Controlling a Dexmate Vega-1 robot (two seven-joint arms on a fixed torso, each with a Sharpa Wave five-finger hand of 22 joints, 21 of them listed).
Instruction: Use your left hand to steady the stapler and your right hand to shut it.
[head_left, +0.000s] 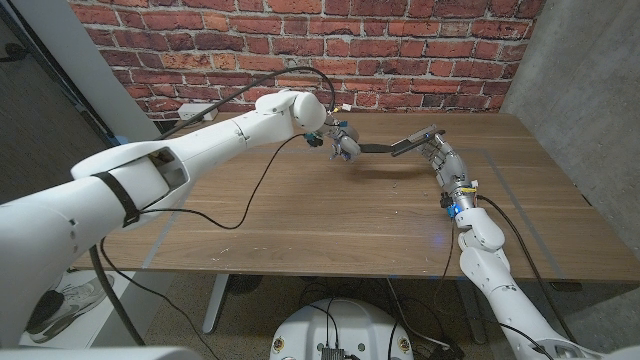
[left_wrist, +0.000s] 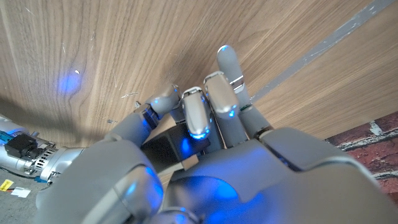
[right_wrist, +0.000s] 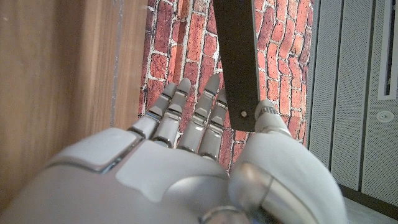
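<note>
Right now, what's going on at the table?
The left hand grips one end of the black stapler above the wooden table. The stapler is open, its top arm swung out toward the right hand, which touches the arm's far end. Not shut yet.

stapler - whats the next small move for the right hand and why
Probably press the raised top arm down toward the base. The stapler is open, its arm angled up off the table; the left hand grips the base's free end, and the right hand is at the raised tip.
</note>
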